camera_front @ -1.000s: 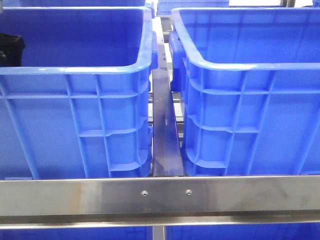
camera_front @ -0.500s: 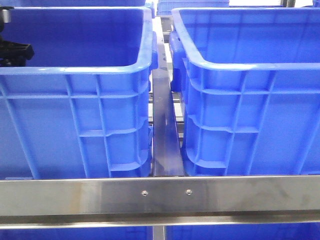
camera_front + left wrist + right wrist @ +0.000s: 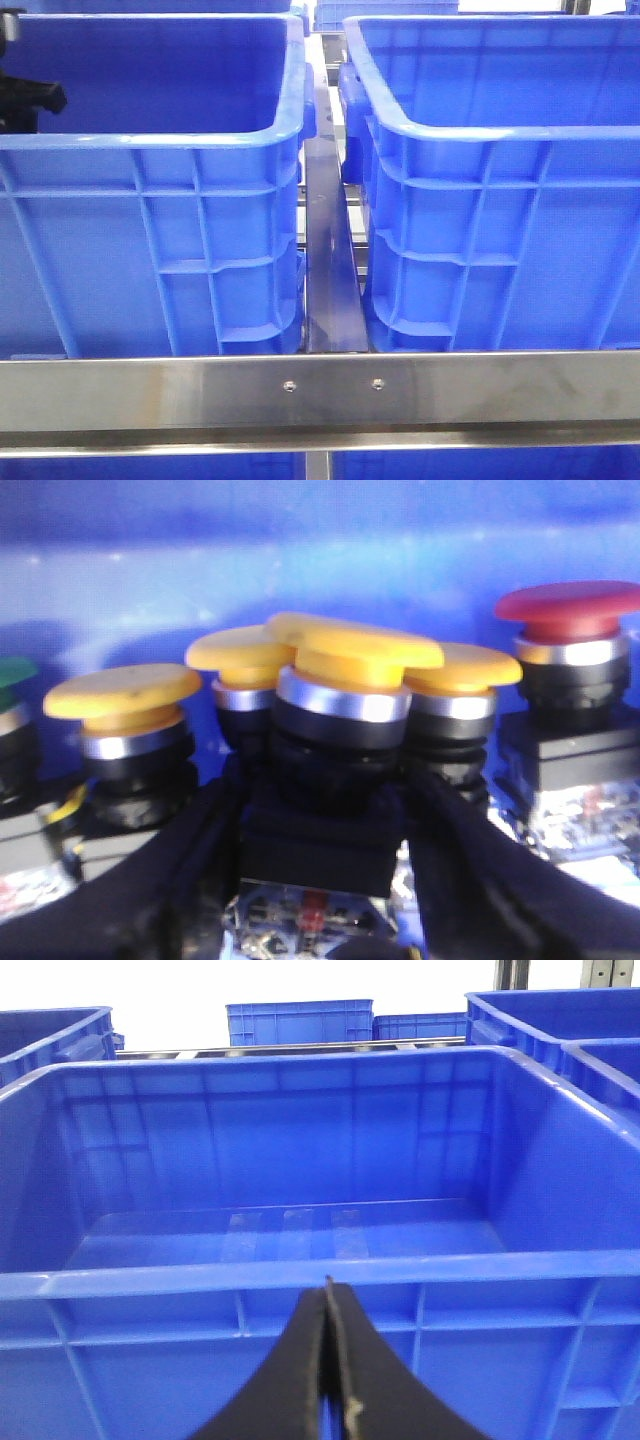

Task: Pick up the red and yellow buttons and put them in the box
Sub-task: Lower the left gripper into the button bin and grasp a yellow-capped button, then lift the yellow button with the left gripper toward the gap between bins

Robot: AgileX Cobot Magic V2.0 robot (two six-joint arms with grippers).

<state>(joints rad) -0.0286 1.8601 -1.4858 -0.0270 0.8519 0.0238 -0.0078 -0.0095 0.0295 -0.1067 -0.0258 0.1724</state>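
In the left wrist view several yellow buttons stand on black bodies on the blue crate floor. My left gripper [image 3: 325,815] has its black fingers [image 3: 200,850] against both sides of the body of the nearest yellow button [image 3: 355,655]. A red button [image 3: 570,605] stands apart to one side. In the front view only a bit of the left gripper [image 3: 25,100] shows inside the left crate [image 3: 150,140]. The right crate [image 3: 480,130] stands beside it. My right gripper [image 3: 328,1295] is shut and empty, in front of an empty blue crate [image 3: 300,1272].
A green button [image 3: 12,675] shows at the edge of the left wrist view. A steel frame rail [image 3: 320,390] runs across in front of both crates, with a steel bar [image 3: 328,260] in the gap between them. More blue crates [image 3: 300,1022] stand behind.
In the front view the left arm is still inside the left crate: only a bit of the arm shows at the left edge, as before. The crates have not moved.
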